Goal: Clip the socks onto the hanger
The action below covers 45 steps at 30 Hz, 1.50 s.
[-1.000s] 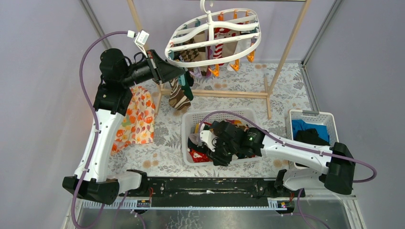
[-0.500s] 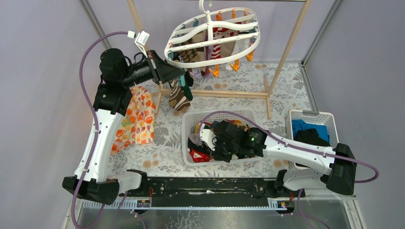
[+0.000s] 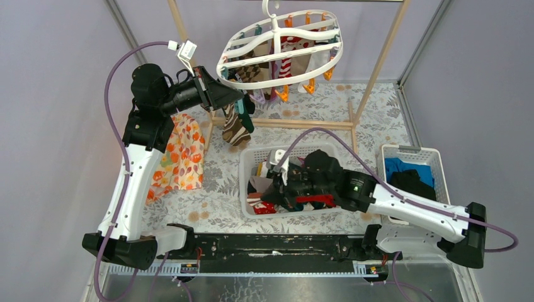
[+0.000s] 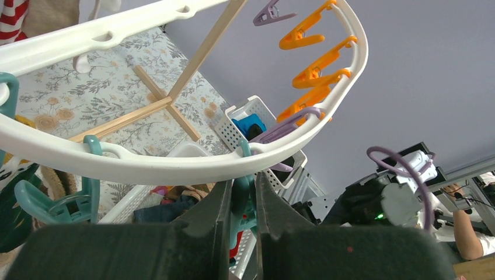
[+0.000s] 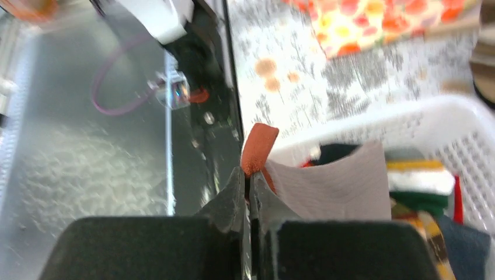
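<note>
While the left hand (image 4: 241,189) pinches a teal clip (image 4: 243,204) dangling from the hanger (image 4: 146,166) rim just above its fingers, the right hand (image 5: 247,182) is clamped on a rust-and-white striped sock (image 5: 338,186), with the white basket (image 5: 443,116) just beyond its fingertips.

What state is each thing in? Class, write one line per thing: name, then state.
left end effector, shut on teal clip on the hanger
right end effector, shut on rust-and-white striped sock
hanger, hanging, with clipped socks
basket, holding loose socks
floral cloth, spread flat
</note>
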Available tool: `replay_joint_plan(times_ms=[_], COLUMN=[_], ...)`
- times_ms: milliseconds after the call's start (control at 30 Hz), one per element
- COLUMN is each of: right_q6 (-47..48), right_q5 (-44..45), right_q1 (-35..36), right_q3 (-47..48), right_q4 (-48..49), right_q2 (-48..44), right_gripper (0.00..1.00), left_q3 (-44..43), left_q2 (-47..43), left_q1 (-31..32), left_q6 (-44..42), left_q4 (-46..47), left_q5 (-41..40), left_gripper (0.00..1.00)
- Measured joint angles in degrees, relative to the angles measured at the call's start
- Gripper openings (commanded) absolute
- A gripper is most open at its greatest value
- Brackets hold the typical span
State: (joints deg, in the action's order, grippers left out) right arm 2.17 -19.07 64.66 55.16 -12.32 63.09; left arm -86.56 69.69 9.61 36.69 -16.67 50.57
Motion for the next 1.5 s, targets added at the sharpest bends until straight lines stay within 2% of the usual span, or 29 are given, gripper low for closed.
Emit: replay_joint_plan(times_ms=[200,333,633,733,867,967,1067,1133,1300,1433,1500], right_q6=[-13.0,-21.2,-31.5,-34.9,-36.8,-39.1,-41.9,-41.5,-35.1,-32.1,-32.3], right_q5=[-5.1,-7.4,-7.6,-7.6,-5.7,-6.6,-9.9,-11.3,-11.9,-11.6,-12.0], right_q1=[0.1,0.1,0.1,0.1,0.0,-4.9,-16.9,-22.1,-25.8,-26.1,-26.1], right_q3=[-5.8,-7.8,-6.3,-5.2,-5.3,-7.9,-14.8,-17.3,-17.2,-16.1,-16.1], right_q4=[22.3,28.5,28.8,30.1,26.1,24.6,25.8,24.1,17.2,16.7,18.1], right_q2=[-2.5,-1.6,-14.0,-16.3,-17.0,-15.5,-11.0,-5.6,5.0,7.7,8.3], right_gripper=[0.0,0.0,0.0,0.0,0.0,0.0,0.0,0.0,0.0,0.37,0.47], left_q3=[-0.5,-1.0,-1.0,-1.0,-1.0,-1.0,-1.0,-1.0,-1.0,-1.0,-1.0], left_q2=[0.0,0.0,0.0,0.0,0.0,0.0,0.0,0.0,0.0,0.0,0.0], left_q1=[0.0,0.0,0.0,0.0,0.0,0.0,0.0,0.0,0.0,0.0,0.0], left_q6=[0.0,0.1,0.1,0.1,0.5,0.9,1.0,1.0,1.0,0.9,0.9], left_q4=[-0.1,0.0,-0.1,0.0,0.0,0.0,0.1,0.1,0.1,0.1,0.1], left_q5=[0.0,0.1,0.1,0.1,0.1,0.1,0.1,0.1,0.1,0.1,0.1], left_gripper=[0.07,0.06,0.07,0.07,0.07,0.08,0.08,0.08,0.08,0.08,0.08])
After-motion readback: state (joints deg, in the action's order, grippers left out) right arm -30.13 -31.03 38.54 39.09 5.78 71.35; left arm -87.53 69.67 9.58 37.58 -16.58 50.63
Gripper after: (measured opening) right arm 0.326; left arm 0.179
